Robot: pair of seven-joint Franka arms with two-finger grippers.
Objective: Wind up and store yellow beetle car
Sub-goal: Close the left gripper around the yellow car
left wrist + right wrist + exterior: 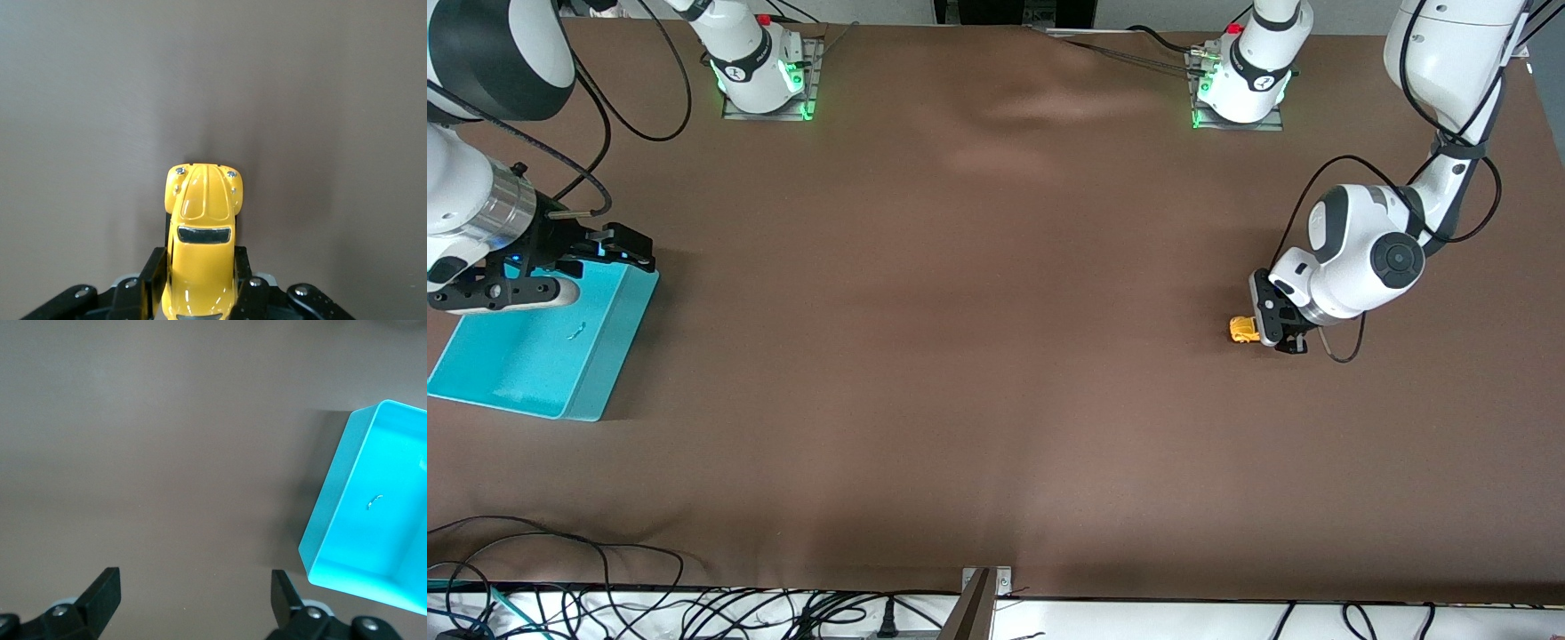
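Observation:
The yellow beetle car (1243, 330) is held above the brown table at the left arm's end. My left gripper (1270, 332) is raised above the table and shut on the car's rear half. In the left wrist view the yellow beetle car (201, 247) points away from the camera, and a black finger (152, 277) presses on each of its flanks while the rounded nose sticks out ahead. My right gripper (193, 587) is open with nothing between its fingers, and it hangs over the turquoise bin's edge at the right arm's end.
An open turquoise bin (605, 356) stands at the right arm's end of the table, and the turquoise bin (333, 520) also shows in the right wrist view. Cables lie along the table edge nearest the front camera.

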